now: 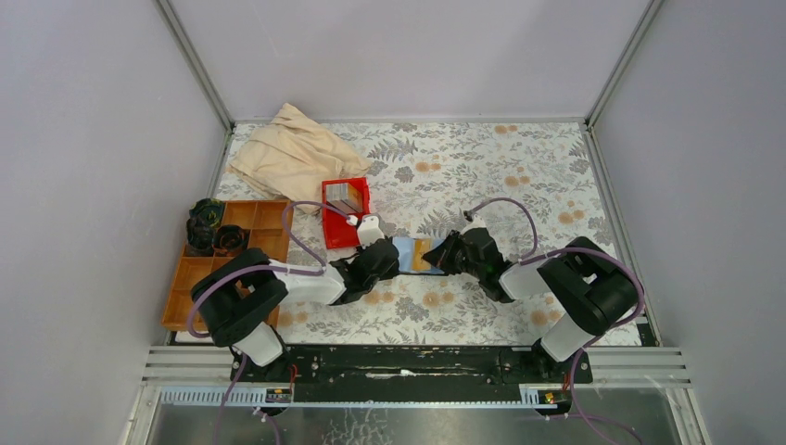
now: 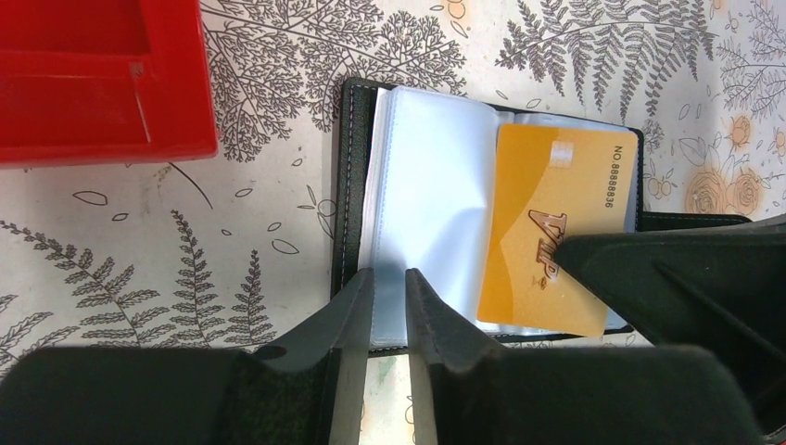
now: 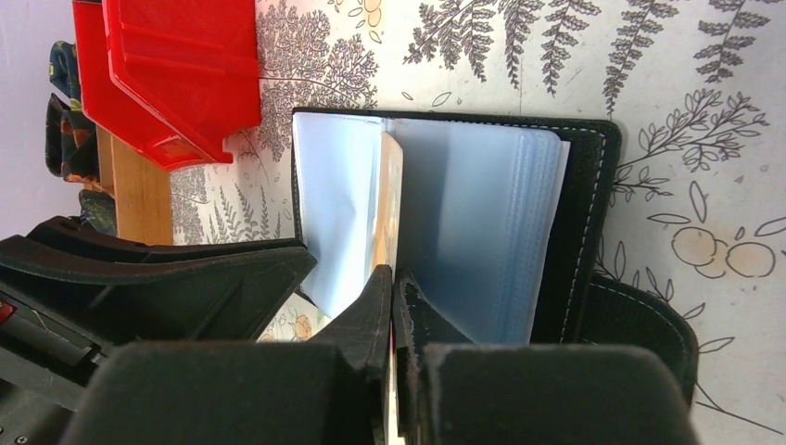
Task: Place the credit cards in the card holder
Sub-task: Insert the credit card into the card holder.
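Credit cards [image 1: 344, 197] first: how many do we have in the card holder [image 1: 414, 254]?

— None that we can show. The card holder lies open on the table, midway between our arms, and the sleeve pages [image 2: 431, 185] in sight look blank. A small stack, the remaining cards as we judge it, sits in the red bin [image 1: 345, 232] just behind.

— And the gold card [image 2: 556, 232]?

— Our right gripper [image 3: 394, 278] is pinched tight on it, among the right-hand pages. We'd call it not yet seated. Our left gripper [image 2: 389, 278] stands narrow, resting on the left pages.

— What does each view add?

— The left wrist gives us the card's face, with its VIP lettering and number. The right wrist gives it edge-on, upright between pages. From neither can we tell whether its far edge has entered a pocket. Only the overhead view shows us the bin's stack, so one card is under way and the rest are to do.
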### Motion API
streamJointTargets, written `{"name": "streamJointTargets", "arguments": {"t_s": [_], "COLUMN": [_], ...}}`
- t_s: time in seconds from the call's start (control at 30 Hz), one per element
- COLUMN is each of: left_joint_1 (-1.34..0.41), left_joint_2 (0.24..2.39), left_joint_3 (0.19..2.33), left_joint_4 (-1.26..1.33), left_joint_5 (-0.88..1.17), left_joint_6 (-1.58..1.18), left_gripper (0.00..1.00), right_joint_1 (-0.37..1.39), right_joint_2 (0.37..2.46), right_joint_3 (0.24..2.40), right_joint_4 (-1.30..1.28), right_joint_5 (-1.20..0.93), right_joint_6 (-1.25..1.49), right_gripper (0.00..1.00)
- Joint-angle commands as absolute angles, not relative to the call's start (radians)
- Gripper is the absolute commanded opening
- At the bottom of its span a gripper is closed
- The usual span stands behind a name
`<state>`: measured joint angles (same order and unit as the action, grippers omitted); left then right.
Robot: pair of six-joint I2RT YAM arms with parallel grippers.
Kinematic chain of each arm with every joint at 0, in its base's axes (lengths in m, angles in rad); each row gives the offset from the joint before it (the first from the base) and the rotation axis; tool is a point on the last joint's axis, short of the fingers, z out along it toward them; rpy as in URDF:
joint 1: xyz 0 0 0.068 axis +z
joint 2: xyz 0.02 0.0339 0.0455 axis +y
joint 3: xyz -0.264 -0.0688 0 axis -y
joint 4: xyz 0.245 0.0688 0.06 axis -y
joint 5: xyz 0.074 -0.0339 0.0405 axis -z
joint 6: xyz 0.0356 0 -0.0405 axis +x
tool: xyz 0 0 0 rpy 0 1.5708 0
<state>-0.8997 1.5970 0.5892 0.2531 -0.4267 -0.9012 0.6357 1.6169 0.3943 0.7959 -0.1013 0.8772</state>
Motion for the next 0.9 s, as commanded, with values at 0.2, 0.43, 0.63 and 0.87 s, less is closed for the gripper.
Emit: {"name": "streamJointTargets", "arguments": {"t_s": [0.2,0.43,0.63,0.87], "left_joint_1": [-0.887,-0.887,-0.887,-0.887], "left_joint_2": [1.691,1.699,1.71,1.718], "left_joint_3": [0.547,0.533,0.522,0.499], "left_joint_4": [0.136,0.131,0.124,0.11], "left_joint_5": [-0.445,-0.44,-0.436,-0.439], "left_joint_6": [-0.886,-0.888,-0.89,-0.898], "left_gripper": [0.25,0.24,0.23,0.22], "right_joint_1": [0.657,0.669,0.67,0.67], "right_joint_2": [1.61,1.603,1.627,1.67], "right_joint_3": [0.354,0.354,0.373,0.407], "right_joint_4": [0.694,0.704,0.731,0.757], "right_joint_5": [-0.121,-0.115,-0.136,-0.147], "right_joint_6": [0.853,0.855,0.841,0.828], "right_gripper": [0.0,0.0,0.0,0.0]}}
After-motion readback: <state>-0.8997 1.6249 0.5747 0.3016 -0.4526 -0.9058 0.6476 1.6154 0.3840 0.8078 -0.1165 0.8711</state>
